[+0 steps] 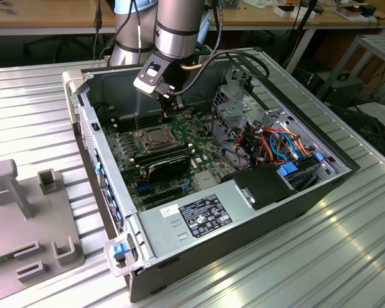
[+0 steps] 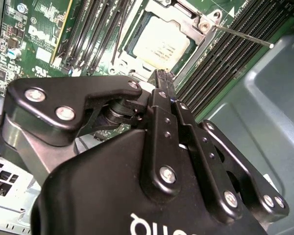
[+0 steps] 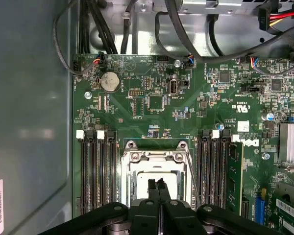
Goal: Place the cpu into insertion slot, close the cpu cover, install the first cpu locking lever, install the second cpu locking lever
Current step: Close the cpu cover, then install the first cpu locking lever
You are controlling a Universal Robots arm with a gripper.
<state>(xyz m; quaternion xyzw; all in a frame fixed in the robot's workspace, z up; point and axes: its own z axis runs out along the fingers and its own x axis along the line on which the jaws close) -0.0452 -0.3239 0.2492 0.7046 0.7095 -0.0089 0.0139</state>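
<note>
Gripper [image 2: 162,77] state: both black fingers pressed together tip to tip, nothing clamped between them. The first wrist view shows the same, the gripper [image 3: 159,185] having no gap along the seam.

Position: in the exterior view the gripper [image 1: 167,110] hangs inside the open computer case [image 1: 244,240], above the motherboard [image 1: 179,173]. It is not touching the board. In both wrist views the closed fingertips sit over one edge of the cpu [image 2: 159,44], overlapping the chip's middle strip in the first wrist view. Whether the tips touch the chip cannot be told.

The cpu [image 3: 139,183] lies flat in the insertion slot [image 2: 126,49], square to it, between the two banks of long black memory slots [image 3: 98,181]. In the exterior view the cpu [image 1: 159,136] sits near the centre of the board, just below the gripper.

Appearance of the chip: pale silver-grey metal top, dull sheen, faint print that is not legible, and a thin darker rim.

The cpu cover [image 3: 152,156] is down over it. Its silver frame borders the chip on all visible sides, and the top shows through the square cut-out. The cpu cover [image 2: 186,17] carries screw heads at its corners.

One locking lever [image 2: 242,36], a thin bright rod, stands free of the frame and angles away from the socket corner. In the exterior view the locking lever [image 1: 136,122] rises nearly upright beside the socket.
</note>
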